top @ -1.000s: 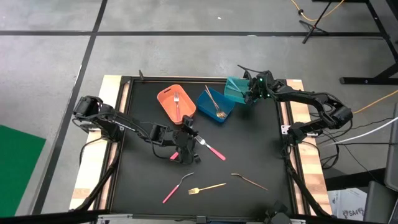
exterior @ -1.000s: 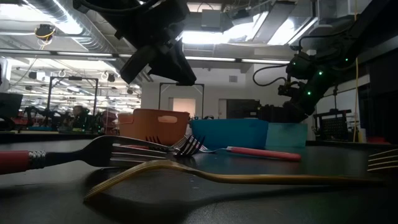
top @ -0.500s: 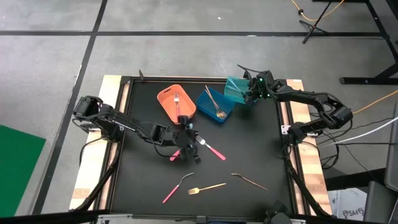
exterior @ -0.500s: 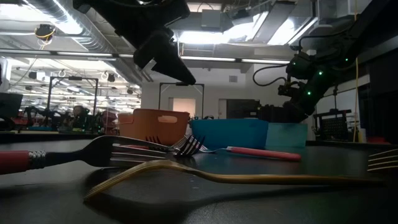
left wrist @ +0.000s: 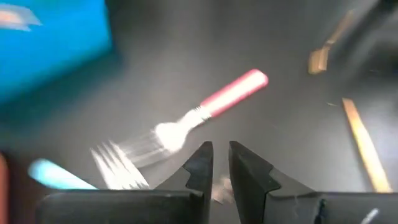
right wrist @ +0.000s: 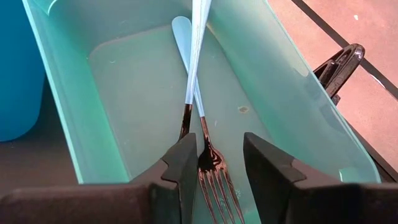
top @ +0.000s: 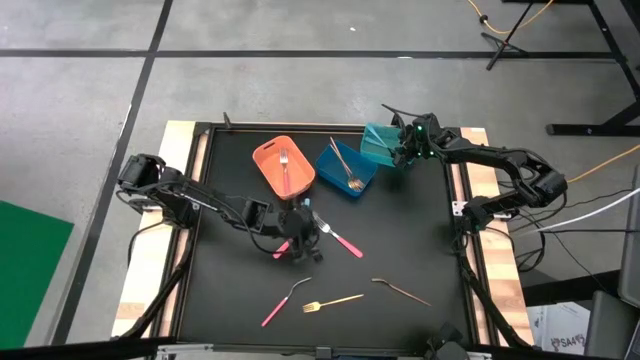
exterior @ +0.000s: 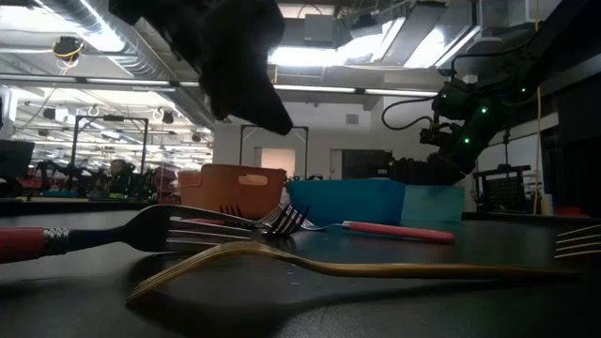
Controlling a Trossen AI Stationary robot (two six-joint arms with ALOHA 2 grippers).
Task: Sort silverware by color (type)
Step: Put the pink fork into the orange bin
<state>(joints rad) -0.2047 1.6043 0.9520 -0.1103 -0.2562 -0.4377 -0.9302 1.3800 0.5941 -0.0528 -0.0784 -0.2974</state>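
My left gripper [top: 300, 234] hovers with its fingers shut [left wrist: 220, 167] over the mat's middle, well above a pink-handled fork [left wrist: 208, 107] that lies flat on the mat [top: 340, 240]. A light-blue handle [left wrist: 53, 174] lies beside the gripper. Another pink piece [top: 281, 249] shows under the left arm. My right gripper [right wrist: 214, 163] is open over the teal bin [top: 378, 142]; two light-blue-handled forks [right wrist: 194, 93] lie crossed on the bin's floor. A pink utensil [top: 280, 304], a gold fork [top: 335, 300] and a copper utensil [top: 400, 290] lie near the front.
An orange bin [top: 284, 165] holds a fork, and a blue bin [top: 347, 168] holds gold utensils; both stand at the far side beside the teal bin. Bare mat lies to the left and right of the loose cutlery. The table's wooden rails [top: 180, 230] run along both sides.
My left gripper has drifted a little toward the table's near edge and down, tipping toward the pink-handled fork. The right arm and the cutlery have kept still.
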